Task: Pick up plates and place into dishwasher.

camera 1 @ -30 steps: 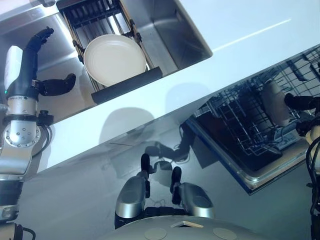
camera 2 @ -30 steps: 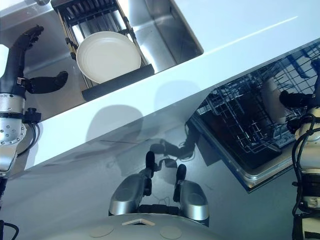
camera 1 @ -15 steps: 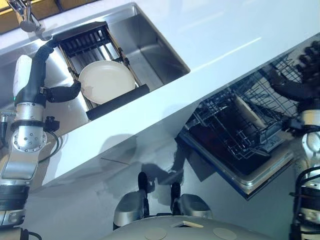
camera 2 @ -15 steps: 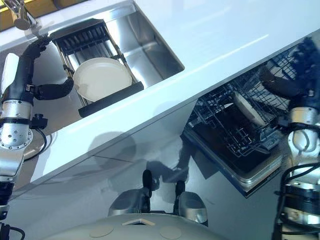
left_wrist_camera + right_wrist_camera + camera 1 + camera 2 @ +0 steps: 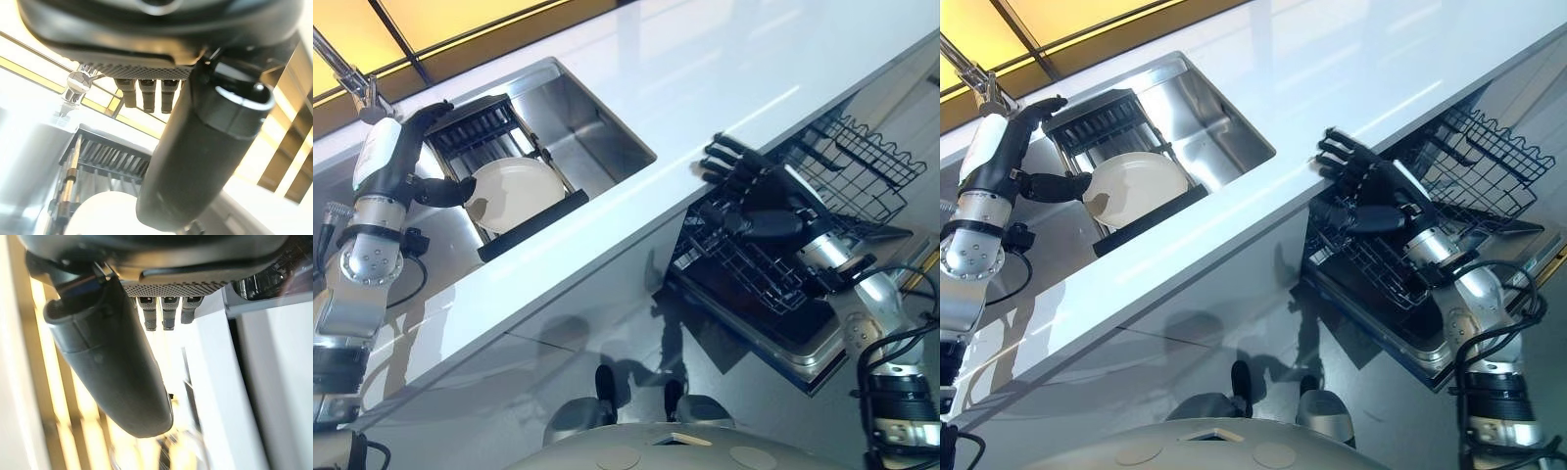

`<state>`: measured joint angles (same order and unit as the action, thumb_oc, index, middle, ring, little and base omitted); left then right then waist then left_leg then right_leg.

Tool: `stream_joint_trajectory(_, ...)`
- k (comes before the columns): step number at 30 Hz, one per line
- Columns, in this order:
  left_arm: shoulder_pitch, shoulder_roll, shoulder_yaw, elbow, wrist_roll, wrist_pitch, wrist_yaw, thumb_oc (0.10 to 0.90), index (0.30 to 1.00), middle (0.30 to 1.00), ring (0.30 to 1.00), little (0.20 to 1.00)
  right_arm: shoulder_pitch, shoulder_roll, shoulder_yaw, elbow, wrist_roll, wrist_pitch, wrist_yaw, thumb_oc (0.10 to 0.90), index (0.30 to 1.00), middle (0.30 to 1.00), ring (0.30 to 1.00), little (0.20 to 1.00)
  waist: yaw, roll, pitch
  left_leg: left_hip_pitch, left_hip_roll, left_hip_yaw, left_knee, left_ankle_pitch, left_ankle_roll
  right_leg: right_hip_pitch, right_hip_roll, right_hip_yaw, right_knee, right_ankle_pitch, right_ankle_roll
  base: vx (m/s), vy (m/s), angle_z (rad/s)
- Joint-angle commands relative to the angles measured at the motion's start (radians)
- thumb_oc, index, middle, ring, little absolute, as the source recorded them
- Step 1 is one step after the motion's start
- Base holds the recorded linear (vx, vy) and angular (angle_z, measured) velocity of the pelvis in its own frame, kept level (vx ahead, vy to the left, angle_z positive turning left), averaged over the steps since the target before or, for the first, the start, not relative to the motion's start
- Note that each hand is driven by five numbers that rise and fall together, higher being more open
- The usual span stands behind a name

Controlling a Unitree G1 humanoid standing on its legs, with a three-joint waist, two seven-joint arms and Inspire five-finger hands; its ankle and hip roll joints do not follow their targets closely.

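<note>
Left hand (image 5: 399,157) open, thumb just beside plate (image 5: 514,193) lying in sink rack (image 5: 499,147); right hand (image 5: 1363,191) open, empty over dishwasher rack (image 5: 1469,166); risk: shallow rim pinch lets plate slip or snag the rack.

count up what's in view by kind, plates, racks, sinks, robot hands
plates: 1, the white plate lying on the sink rack
racks: 2, the sink rack and the dishwasher rack
sinks: 1, the steel sink
robot hands: 2, the left hand open by the plate, the right hand open at the counter edge
total: 6
</note>
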<state>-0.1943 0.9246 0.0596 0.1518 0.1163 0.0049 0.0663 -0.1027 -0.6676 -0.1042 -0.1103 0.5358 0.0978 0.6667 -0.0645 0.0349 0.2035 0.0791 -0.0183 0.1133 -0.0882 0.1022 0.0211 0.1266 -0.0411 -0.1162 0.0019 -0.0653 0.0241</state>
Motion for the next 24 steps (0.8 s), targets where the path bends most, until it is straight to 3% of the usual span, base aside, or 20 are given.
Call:
stream_joint_trajectory(1,-0.190,0.143,-0.015,0.068,-0.037,0.010,0.020,0.800,0.900,0.900,0.900,0.900,-0.005,-0.073,0.204,-0.018,-0.103,0.059,0.188,0.800,0.900,0.900,0.900,0.900,0.008,-0.013,-0.093,0.034,-0.078,0.013,0.051,-0.164,0.001,-0.077,-0.022,-0.020,0.061,0.021,0.096,0.00,0.054,-0.04)
stream_joint_trajectory(7,-0.292,0.201,-0.089,0.168,-0.034,0.055,0.014,0.800,0.900,0.900,0.900,0.900,0.037,-0.057,0.304,0.069,-0.235,0.098,0.136,0.800,0.900,0.900,0.900,0.900,-0.014,-0.004,-0.076,0.035,-0.080,0.029,0.041,-0.154,0.008,-0.094,-0.026,0.001,0.075,0.034,0.107,-0.01,0.053,-0.10)
stream_joint_trajectory(10,-0.323,0.218,-0.106,0.194,-0.045,0.080,0.011,0.800,0.900,0.900,0.900,0.900,0.069,-0.028,0.316,0.094,-0.254,0.079,0.102,0.800,0.900,0.900,0.900,0.900,-0.027,0.002,-0.070,0.034,-0.083,0.033,0.036,-0.150,0.012,-0.103,-0.025,0.011,0.079,0.037,0.109,-0.01,0.036,-0.09)
stream_joint_trajectory(14,-0.372,0.230,-0.136,0.247,-0.071,0.102,-0.001,0.800,0.900,0.900,0.900,0.900,0.100,0.001,0.322,0.099,-0.263,0.012,0.043,0.800,0.900,0.900,0.900,0.900,-0.042,0.009,-0.065,0.034,-0.085,0.040,0.032,-0.151,0.017,-0.112,-0.027,0.020,0.087,0.039,0.114,0.00,0.036,-0.06)
stream_joint_trajectory(17,-0.403,0.227,-0.163,0.301,-0.076,0.109,-0.014,0.800,0.900,0.900,0.900,0.900,0.096,0.009,0.309,0.068,-0.215,-0.088,-0.049,0.800,0.900,0.900,0.900,0.900,-0.053,0.015,-0.061,0.036,-0.087,0.046,0.034,-0.156,0.023,-0.117,-0.027,0.030,0.096,0.041,0.117,0.01,0.020,-0.02)
stream_joint_trajectory(20,-0.406,0.213,-0.168,0.337,-0.069,0.102,-0.017,0.800,0.900,0.900,0.900,0.900,0.040,-0.003,0.239,-0.017,-0.109,-0.175,-0.199,0.800,0.900,0.900,0.900,0.900,-0.058,0.023,-0.060,0.036,-0.087,0.051,0.036,-0.164,0.028,-0.119,-0.023,0.042,0.097,0.034,0.115,0.03,0.030,-0.13)
stream_joint_trajectory(24,-0.375,0.184,-0.144,0.349,-0.038,0.098,-0.026,0.800,0.900,0.900,0.900,0.900,-0.032,-0.008,0.114,-0.098,-0.079,-0.275,-0.367,0.800,0.900,0.900,0.900,0.900,-0.064,0.031,-0.066,0.042,-0.089,0.060,0.033,-0.175,0.034,-0.124,-0.018,0.059,0.102,0.032,0.115,0.05,0.047,-0.05)
